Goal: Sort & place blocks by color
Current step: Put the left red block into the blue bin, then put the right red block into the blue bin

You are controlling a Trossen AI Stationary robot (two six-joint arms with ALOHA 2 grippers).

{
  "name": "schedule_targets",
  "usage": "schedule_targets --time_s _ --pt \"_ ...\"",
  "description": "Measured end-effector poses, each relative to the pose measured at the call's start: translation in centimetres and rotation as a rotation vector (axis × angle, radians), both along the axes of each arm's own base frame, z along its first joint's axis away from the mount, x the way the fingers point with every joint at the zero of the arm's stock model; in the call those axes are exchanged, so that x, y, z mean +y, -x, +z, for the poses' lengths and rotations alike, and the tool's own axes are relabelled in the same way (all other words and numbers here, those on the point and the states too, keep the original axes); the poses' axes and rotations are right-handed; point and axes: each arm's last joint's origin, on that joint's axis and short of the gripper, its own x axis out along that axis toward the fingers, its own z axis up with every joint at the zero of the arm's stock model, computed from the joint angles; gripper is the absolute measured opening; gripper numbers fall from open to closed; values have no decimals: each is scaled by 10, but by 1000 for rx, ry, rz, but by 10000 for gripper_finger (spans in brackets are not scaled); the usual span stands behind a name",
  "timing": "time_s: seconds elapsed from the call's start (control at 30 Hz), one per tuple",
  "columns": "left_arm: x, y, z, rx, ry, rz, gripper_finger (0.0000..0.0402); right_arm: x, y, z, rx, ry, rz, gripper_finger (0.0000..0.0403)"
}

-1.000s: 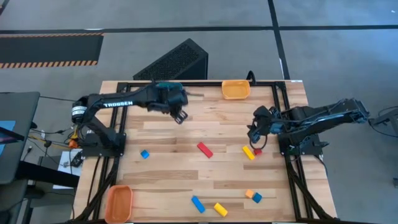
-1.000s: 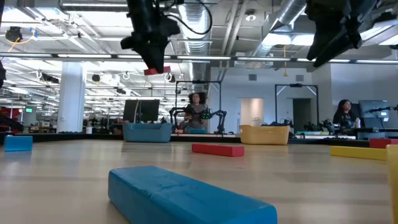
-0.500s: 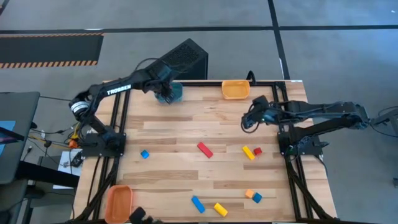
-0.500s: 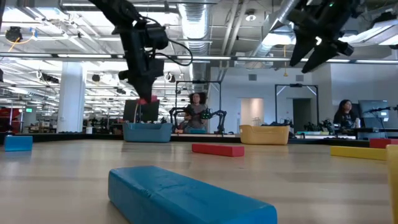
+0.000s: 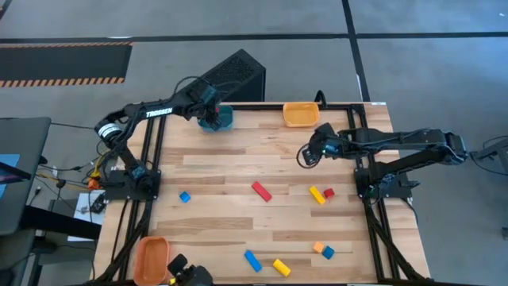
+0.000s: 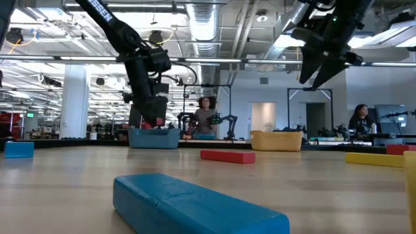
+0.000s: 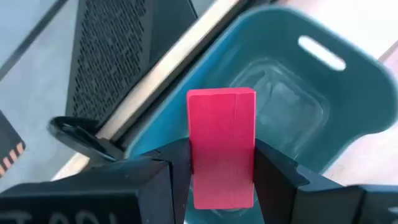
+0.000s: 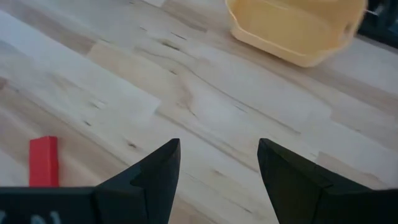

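Observation:
My left gripper (image 7: 221,186) is shut on a red block (image 7: 221,137) at the table's far left. It hangs over the blue bin (image 7: 311,106), and the low view shows the block (image 6: 156,122) just above the bin's rim (image 6: 155,133). My right gripper (image 8: 217,168) stands open with nothing between its fingers, in the air above bare boards right of the table's middle (image 5: 308,155). On the table lie a red bar (image 5: 261,191), a yellow bar (image 5: 317,195), a red cube (image 5: 329,193), a blue cube (image 5: 184,196) and more blocks near the front edge. My left gripper pinches the red block between its two fingers by the two long side faces (image 7: 191,168), at the end nearest the wrist. The rest of the block sticks out past the fingertips. The fingers slant down from the table's near-left side. The block is lifted clear, over the bin's hollow.
A yellow-orange bin (image 5: 301,114) stands at the far edge and an orange bin (image 5: 151,258) at the near left corner. Near the front edge lie a blue bar (image 5: 252,260), a yellow bar (image 5: 281,267) and an orange and a blue cube (image 5: 323,250). A black speaker-like box (image 5: 226,75) stands behind the table.
My left gripper has carried the red block toward the table's far edge and down, from above the boards to over the blue bin, staying shut on it. My right gripper has drifted toward the table's left and a little toward its far edge, still open.

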Motion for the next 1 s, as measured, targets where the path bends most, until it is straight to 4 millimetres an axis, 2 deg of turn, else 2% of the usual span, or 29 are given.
schedule_targets --time_s 0.13,0.4,0.67,1.0 --pt "-1 -2 -11 2 52 56 119 -14 -4 4 -54 -30 73 240" --pt "0 -3 -11 -27 66 98 137 -41 -6 28 -153 50 42 240" --pt "-2 -3 -12 -35 84 101 175 -37 -7 32 -149 58 66 240" --pt "-9 -1 -14 1 135 130 183 -33 -9 33 -165 59 76 240"
